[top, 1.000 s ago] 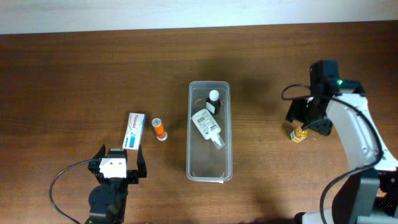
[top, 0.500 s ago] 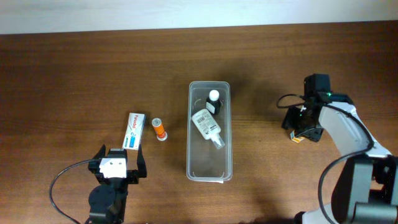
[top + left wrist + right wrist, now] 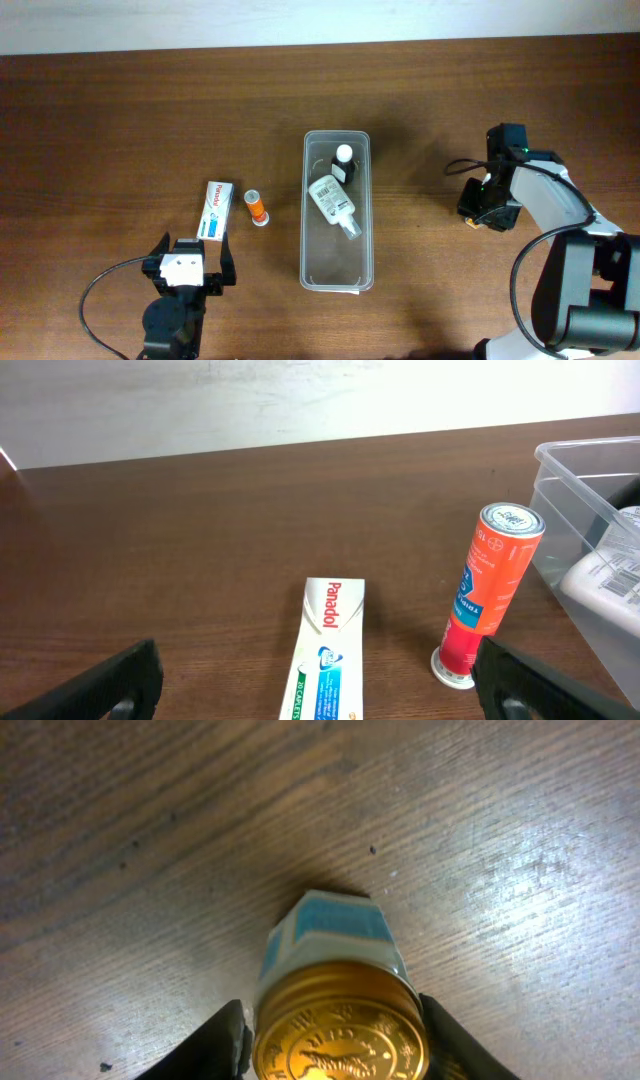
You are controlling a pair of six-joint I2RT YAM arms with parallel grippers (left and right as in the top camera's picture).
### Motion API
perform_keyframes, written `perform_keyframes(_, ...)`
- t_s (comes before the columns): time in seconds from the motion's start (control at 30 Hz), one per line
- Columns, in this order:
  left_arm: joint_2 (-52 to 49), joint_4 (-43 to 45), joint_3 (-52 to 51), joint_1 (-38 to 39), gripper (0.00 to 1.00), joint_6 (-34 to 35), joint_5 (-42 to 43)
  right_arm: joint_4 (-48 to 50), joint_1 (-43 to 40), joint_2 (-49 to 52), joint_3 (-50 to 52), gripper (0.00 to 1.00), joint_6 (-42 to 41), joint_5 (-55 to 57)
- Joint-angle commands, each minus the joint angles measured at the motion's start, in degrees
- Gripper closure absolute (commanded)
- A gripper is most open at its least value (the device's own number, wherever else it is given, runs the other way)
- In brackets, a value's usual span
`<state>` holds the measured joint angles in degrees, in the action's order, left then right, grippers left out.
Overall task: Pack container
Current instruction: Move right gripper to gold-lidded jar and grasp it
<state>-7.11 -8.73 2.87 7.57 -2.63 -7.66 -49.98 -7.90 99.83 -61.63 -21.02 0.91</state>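
The container [image 3: 306, 215], a long clear tub, lies in the middle of the table and shows at the right edge of the left wrist view [image 3: 585, 455]. A white bottle [image 3: 333, 200] and a small dark bottle with a white cap [image 3: 344, 163] lie in it. My right gripper [image 3: 487, 210] is down on the table to its right, its fingers [image 3: 337, 1045] around a small gold-lidded jar [image 3: 335, 935] but not yet closed on it. My left gripper [image 3: 194, 243] is open and empty at the front left, just in front of a Panadol box [image 3: 328, 650].
The Panadol box [image 3: 216, 210] and an orange tube [image 3: 257, 207] lie left of the container. In the left wrist view the orange tube [image 3: 490, 595] stands cap down beside the container's wall. A pale wall runs along the table's far edge.
My right gripper has come down over the gold-lidded jar, which showed beside it one second ago and is now hidden under it in the overhead view. The left arm has not moved.
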Motion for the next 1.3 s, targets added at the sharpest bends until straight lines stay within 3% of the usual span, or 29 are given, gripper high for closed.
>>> perform_keyframes(0.0,0.44,0.17,-0.33,-0.24,0.00,-0.92,0.39,-0.85,-0.28,-1.18,-1.95,0.56,-0.44,-0.55)
perform_keyframes(0.3,0.44,0.17,-0.33,-0.24,0.01,-0.92,0.39,-4.33,0.92,-4.68,-5.53,0.59,-0.46,-0.94)
perform_keyframes(0.43,0.44,0.17,-0.33,-0.24,0.01,-0.90,0.39,-4.50,0.76,-4.20,-4.98,0.43,-0.44,-0.79)
perform_keyframes(0.57,0.44,0.17,-0.33,-0.24,0.00,-0.92,0.39,-2.91,0.76,-2.69,-3.21,0.37,-0.48,-0.26)
perform_keyframes(0.97,0.44,0.17,-0.33,-0.24,0.01,-0.92,0.39,2.71,0.74,-0.55,-0.79,0.44,-0.68,-0.04)
perform_keyframes(1.1,0.44,0.17,-0.33,-0.24,0.01,-0.92,0.39,3.45,0.70,0.98,-0.79,0.54,-0.74,0.55)
perform_keyframes(1.27,0.44,0.17,-0.33,-0.24,0.01,-0.90,0.39,2.71,0.70,1.64,-0.79,0.56,-0.72,0.37)
